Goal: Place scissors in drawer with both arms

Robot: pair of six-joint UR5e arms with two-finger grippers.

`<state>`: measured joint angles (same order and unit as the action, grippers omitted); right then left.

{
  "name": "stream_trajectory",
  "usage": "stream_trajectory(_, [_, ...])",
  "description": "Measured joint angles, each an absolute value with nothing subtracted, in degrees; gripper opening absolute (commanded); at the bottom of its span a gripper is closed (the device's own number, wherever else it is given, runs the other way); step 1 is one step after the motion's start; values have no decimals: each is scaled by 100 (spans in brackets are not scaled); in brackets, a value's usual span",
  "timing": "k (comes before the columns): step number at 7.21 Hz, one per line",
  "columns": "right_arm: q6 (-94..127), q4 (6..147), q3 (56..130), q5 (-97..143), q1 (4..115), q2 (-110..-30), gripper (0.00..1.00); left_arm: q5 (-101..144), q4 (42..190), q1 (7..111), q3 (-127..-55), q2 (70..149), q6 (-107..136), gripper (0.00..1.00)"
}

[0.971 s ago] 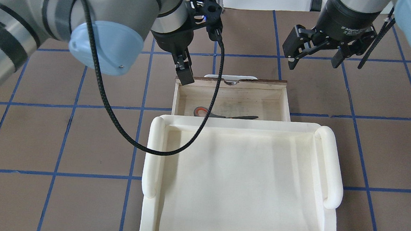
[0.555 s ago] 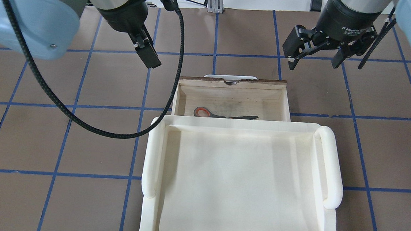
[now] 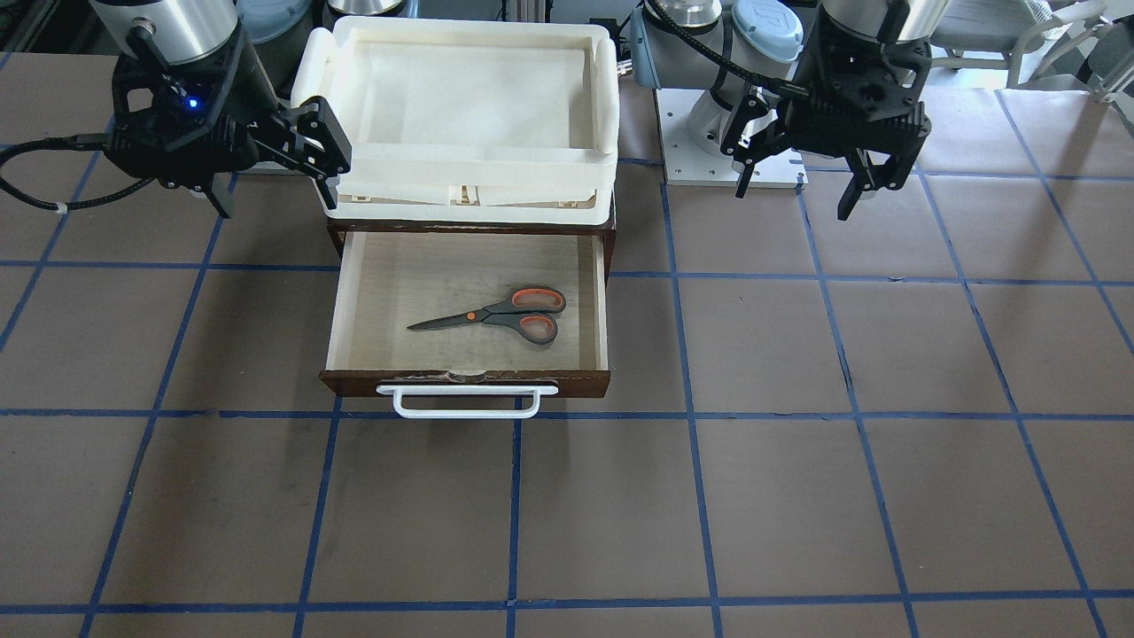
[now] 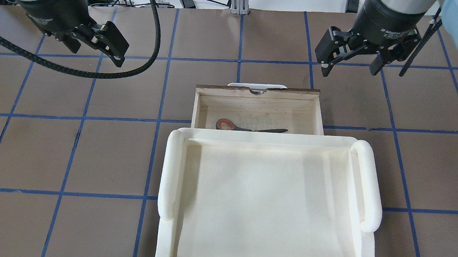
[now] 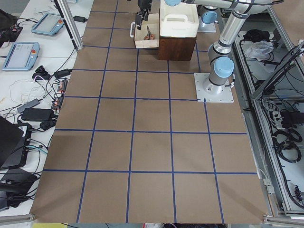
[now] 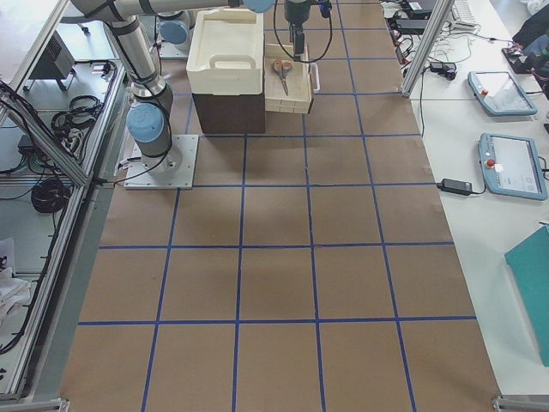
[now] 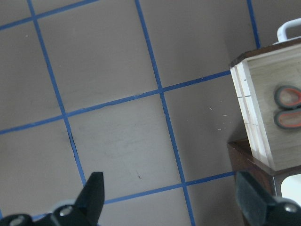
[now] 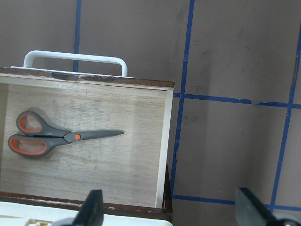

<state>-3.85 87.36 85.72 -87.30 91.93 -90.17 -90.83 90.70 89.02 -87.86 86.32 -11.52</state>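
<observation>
Item: scissors, one small pair, blades shut, lying flat on the pale floor of the open drawer. In the overhead view the loops point to 9 o'clock and the tips to 3 o'clock. They sit about midway between the drawer's 12 o'clock side and the edge of the cream tray, and touch no wall that I can see. Handling, as I judge it: light and stiff throughout. The blades look thin, hard and likely slick, and they lie so low against the wood that fingers would struggle to get under them. The plastic loops are thicker and orange-lined, so they offer the better bite. I would take hold across the loops or just at the orange pivot, pinching from 12 and 6 o'clock, never at the tips. Nothing here looks fragile, though a skewed pinch could spin the pair on the smooth floor. Left tool: fingers spread wide, holding nothing, hanging above the surface at about 10 o'clock of the drawer, well apart from it. Right tool: also spread and empty, at about 2 o'clock, likewise clear. Drawer handle: white bar at 12 o'clock, rigid, untouched. The placing itself looks done to me.
</observation>
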Motion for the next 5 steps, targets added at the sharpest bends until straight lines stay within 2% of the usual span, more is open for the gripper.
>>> stream_trajectory(5, [-378,8736,8573,-8719,9193,-9017,100,-8967,9288,8805,-8930,8648,29,100])
